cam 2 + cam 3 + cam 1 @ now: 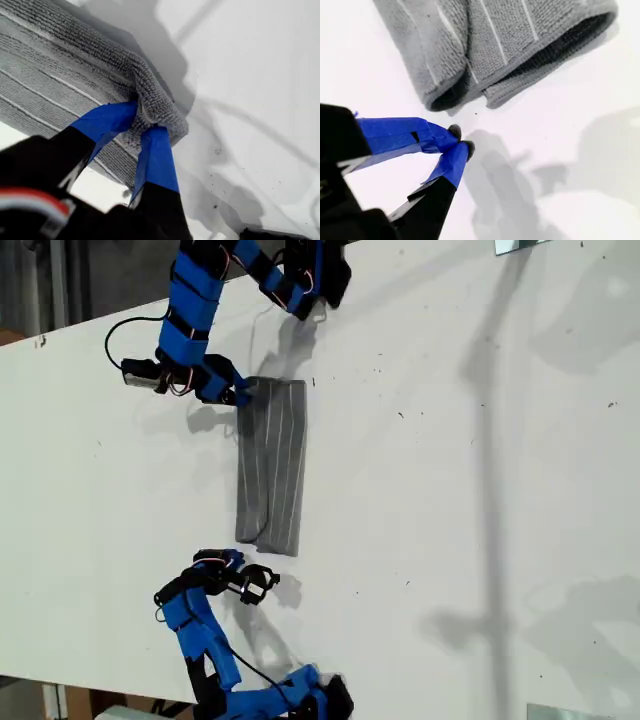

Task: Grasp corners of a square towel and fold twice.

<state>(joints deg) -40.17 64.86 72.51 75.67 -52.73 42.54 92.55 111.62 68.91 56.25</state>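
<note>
**A:** My first gripper [142,120], what is it doing?

**B:** It is clenched on a corner [160,112] of the towel [60,65]. In the first wrist view the two blue fingers [157,155] pinch a bunched tip of grey pile between them. In the exterior view that gripper [240,395] sits in the upper left of the frame, right at the towel's upper end.

**A:** And my second gripper [460,140]?

**B:** Its tips are pressed together with nothing between them. It hangs over bare white counter [560,165], near the towel's other end [470,90] but apart from it. In the exterior view it [262,585] is in the lower left of the frame, just below the cloth.

**A:** Where is the towel itself?

**B:** It lies flat on the counter [450,490], left of centre in the exterior view, folded into a long narrow strip [272,465] running from the first gripper down toward the second. Thin pale stripes run along its length. The second wrist view shows layered folded edges at the near end, with a dark gap between the layers.

**A:** Are the arms visible?

**B:** Yes, both blue arms show in the exterior view, one entering from the top edge [195,300], one from the bottom edge [215,650].
</note>
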